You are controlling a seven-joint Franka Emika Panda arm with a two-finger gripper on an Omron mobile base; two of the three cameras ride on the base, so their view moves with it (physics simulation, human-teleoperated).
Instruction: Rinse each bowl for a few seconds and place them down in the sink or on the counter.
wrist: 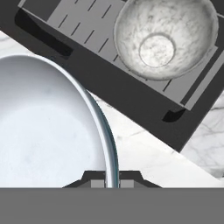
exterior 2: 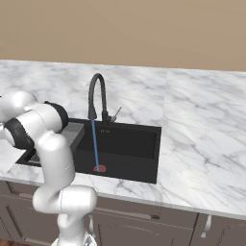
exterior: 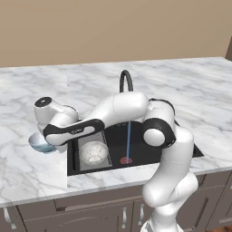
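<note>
Hand (wrist: 112, 183) pinching blue bowl (wrist: 48, 127) rim over counter (exterior: 31, 167); looking rigid, slippery, light; gripping rim firmly.

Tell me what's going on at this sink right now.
The end effector is shut on the rim of the blue bowl, holding it over the counter just left of the sink. The speckled bowl sits on the grey tray in the sink. The faucet is running, its stream falling on the drain.
</note>
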